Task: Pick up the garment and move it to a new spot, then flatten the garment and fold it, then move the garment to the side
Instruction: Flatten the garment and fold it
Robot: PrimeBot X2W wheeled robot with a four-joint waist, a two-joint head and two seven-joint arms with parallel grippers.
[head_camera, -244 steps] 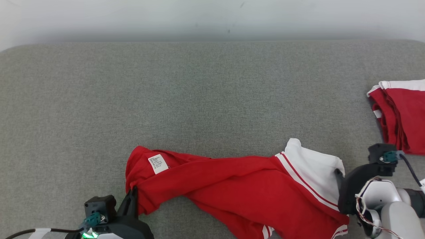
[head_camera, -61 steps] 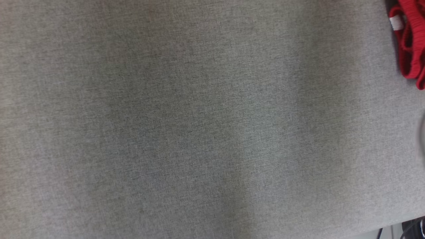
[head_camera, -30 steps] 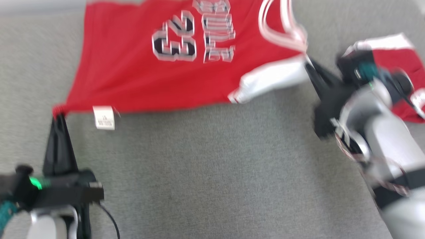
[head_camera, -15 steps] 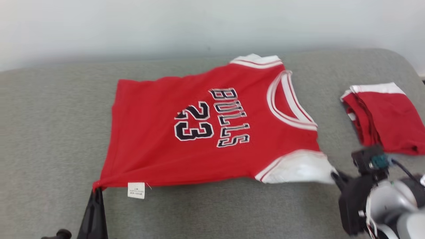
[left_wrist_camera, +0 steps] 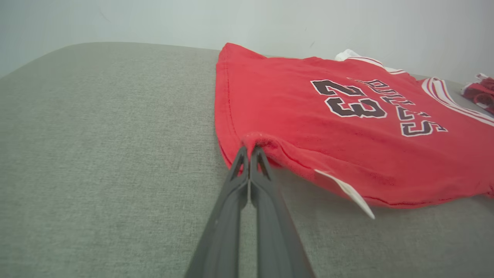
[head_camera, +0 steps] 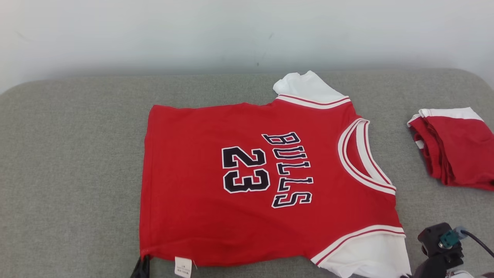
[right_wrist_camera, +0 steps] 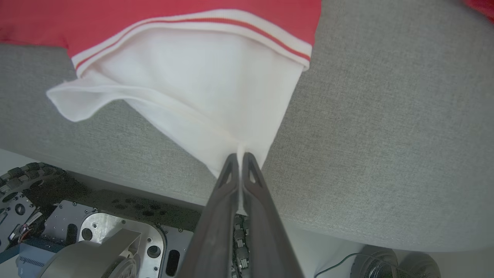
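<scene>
The garment is a red jersey with white sleeves and "BULLS 23" on it, spread flat and face up on the grey cushion, collar toward the right. My left gripper is shut on the jersey's near hem corner, beside the white label. In the head view its fingertips just show at the bottom edge. My right gripper is shut on the tip of the near white sleeve, which stretches toward it. That arm's wrist shows at the lower right.
A second red and white garment lies folded at the cushion's right end. A pale wall rises behind the cushion. The cushion's front edge runs just under my right gripper, with the robot's base below it.
The garment has been swung out and laid flat, face up, farther forward on the cushion. Both grippers have drawn back toward the near edge, and the head view has steadied.
</scene>
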